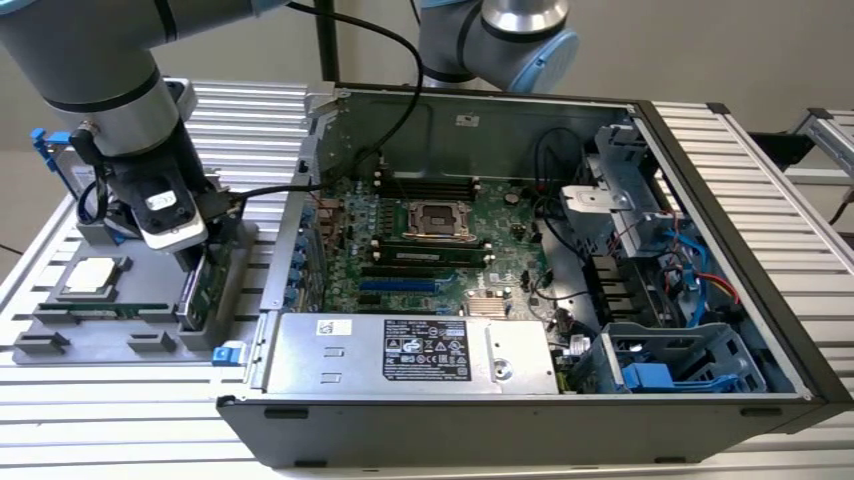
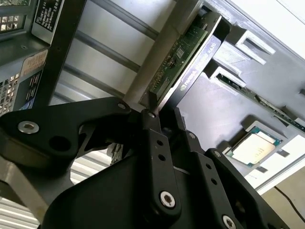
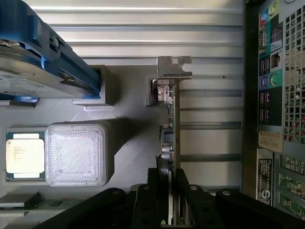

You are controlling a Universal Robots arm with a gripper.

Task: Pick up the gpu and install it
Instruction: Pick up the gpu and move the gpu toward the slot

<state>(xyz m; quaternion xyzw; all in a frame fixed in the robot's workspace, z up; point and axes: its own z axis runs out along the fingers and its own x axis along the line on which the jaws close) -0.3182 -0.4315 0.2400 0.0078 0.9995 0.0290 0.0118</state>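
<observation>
The gpu [image 3: 174, 119] stands on edge at the grey parts tray [image 1: 94, 345], seen edge-on with its silver end bracket [image 3: 174, 71] farthest from the wrist. Its green board and black cover show in the second wrist view [image 2: 183, 57]. My gripper [image 3: 170, 176] straddles the card's near end, with one black finger [image 3: 156, 183] on each side pressed against it. In the exterior view the gripper [image 1: 195, 258] hangs over the tray on the exterior view's left, beside the open computer case [image 1: 721, 200]. The card [image 1: 200, 290] still looks seated at the tray.
The tray also holds a processor chip [image 3: 25, 155], a clear plastic cover [image 3: 76, 153], a memory stick [image 1: 107, 308] and a hard drive with blue rails [image 3: 43, 57]. The case's rear port panel [image 3: 271, 95] stands close by. The motherboard [image 1: 427, 230] lies open, with a second arm [image 1: 507, 40] behind the case.
</observation>
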